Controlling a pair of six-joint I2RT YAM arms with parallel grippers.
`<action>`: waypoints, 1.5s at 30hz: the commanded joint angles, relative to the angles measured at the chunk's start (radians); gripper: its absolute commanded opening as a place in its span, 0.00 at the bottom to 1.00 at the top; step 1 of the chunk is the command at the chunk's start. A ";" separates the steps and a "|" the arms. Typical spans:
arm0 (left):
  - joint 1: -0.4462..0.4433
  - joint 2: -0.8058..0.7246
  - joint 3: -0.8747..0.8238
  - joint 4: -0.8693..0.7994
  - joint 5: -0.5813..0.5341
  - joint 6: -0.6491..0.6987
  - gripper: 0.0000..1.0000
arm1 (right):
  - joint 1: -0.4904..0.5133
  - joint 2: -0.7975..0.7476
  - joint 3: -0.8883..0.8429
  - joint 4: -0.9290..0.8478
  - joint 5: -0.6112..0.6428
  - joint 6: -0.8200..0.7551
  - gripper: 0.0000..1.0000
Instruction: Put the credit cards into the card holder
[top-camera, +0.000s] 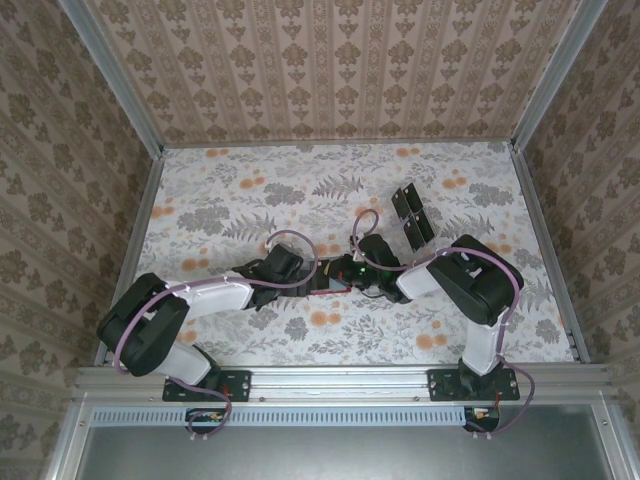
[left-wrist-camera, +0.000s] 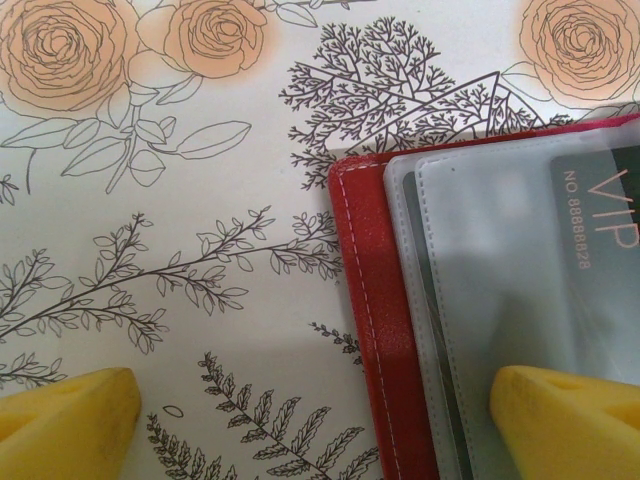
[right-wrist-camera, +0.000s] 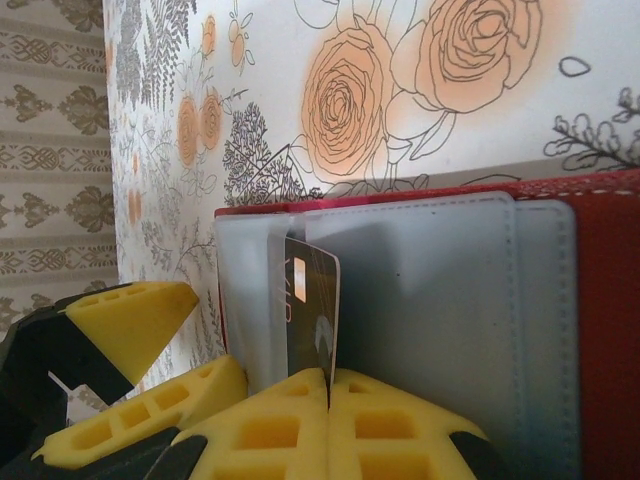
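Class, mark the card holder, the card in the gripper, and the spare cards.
card holder (left-wrist-camera: 365, 300): left wrist view, red stitched border.
held card (right-wrist-camera: 312, 310): right wrist view, dark face.
spare cards (top-camera: 418, 230): top view, black face.

You have one card holder (left-wrist-camera: 365, 300) here, a red one. At it you can count one credit card (right-wrist-camera: 312, 310). Farther back there is a small group of loose cards (top-camera: 406, 200) - I count about four, but their edges blend together. There are two grippers - the left gripper (left-wrist-camera: 315, 425) and the right gripper (right-wrist-camera: 328, 400).
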 joint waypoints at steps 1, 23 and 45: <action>0.003 0.025 -0.023 -0.076 -0.006 -0.014 1.00 | 0.018 0.044 0.023 -0.114 -0.020 -0.006 0.00; 0.095 -0.148 0.014 -0.210 0.001 0.002 1.00 | 0.040 -0.101 0.182 -0.547 0.030 -0.180 0.56; 0.141 -0.065 -0.014 -0.141 0.039 0.029 1.00 | 0.072 -0.031 0.440 -1.001 0.253 -0.394 0.02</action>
